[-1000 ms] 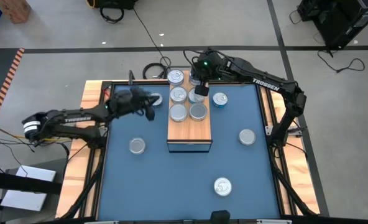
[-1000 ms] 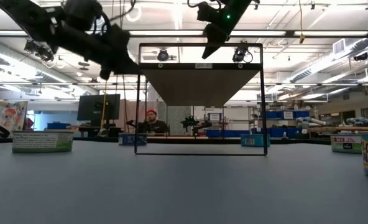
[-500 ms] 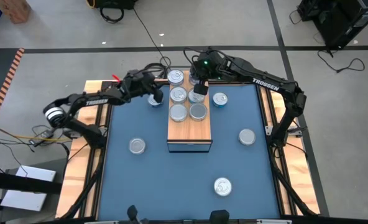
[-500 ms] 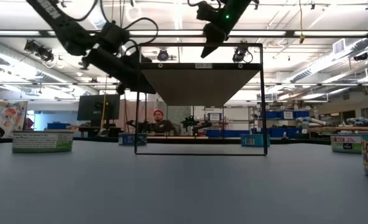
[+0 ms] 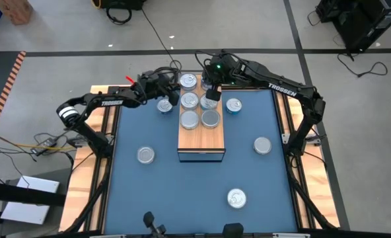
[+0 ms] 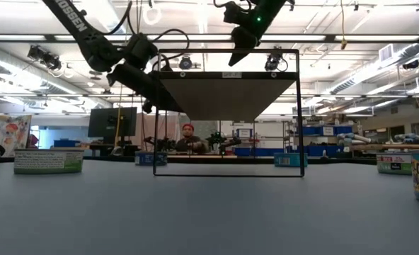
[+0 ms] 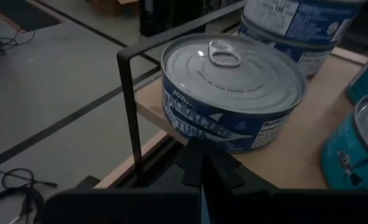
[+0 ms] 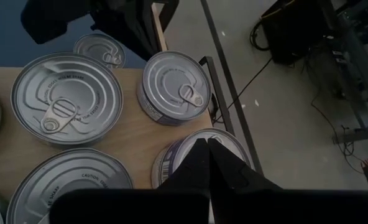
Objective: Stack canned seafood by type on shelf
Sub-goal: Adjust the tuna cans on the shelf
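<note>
Reaching in over the past second, the left gripper (image 5: 171, 92) now sits beside the shelf (image 5: 201, 139), fingers clenched empty, facing a tin (image 7: 232, 90) at its far corner. The right gripper (image 5: 211, 92), also pinched closed, hovers above shelved tins. Sorting looks underway.

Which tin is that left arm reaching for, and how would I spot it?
Start at the long wooden shelf with the light-brown top in the middle of the blue table mat. At its far end, on the corner by the left arm's fingers, sits a flat round tin with a silver pull-tab lid. Unlike the teal-sided tins nearby, its side is dark blue.
</note>
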`<state>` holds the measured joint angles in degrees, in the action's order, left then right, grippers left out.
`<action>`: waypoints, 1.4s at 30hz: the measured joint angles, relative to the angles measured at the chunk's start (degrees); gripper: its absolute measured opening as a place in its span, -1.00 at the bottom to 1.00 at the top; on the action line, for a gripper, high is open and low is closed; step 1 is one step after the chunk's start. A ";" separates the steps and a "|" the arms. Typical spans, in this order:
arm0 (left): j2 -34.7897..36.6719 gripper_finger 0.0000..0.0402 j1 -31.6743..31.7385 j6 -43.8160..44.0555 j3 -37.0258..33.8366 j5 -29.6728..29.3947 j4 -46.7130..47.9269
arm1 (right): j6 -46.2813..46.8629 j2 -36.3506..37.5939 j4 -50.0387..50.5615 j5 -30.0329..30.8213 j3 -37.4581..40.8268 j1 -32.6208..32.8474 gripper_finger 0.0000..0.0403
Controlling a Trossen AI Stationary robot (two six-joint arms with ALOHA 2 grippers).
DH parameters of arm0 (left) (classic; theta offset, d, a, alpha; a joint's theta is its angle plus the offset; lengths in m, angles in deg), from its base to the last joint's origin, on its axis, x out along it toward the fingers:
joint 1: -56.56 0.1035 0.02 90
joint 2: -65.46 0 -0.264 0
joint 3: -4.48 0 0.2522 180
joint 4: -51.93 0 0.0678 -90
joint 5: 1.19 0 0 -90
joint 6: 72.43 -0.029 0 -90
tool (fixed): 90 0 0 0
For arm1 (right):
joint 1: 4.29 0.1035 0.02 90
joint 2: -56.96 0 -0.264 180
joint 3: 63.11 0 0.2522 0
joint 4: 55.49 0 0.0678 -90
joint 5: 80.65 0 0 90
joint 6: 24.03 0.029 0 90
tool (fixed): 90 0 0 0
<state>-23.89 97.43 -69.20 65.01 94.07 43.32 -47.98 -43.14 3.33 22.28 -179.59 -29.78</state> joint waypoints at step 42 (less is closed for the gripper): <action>12.54 -0.98 -11.81 -19.88 -0.15 6.40 9.86 | 6.34 3.79 -3.65 -13.26 12.97 -1.37 -0.99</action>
<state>-11.35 85.63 -89.08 64.85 100.47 53.18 -41.64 -39.34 -0.33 9.02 -166.62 -31.15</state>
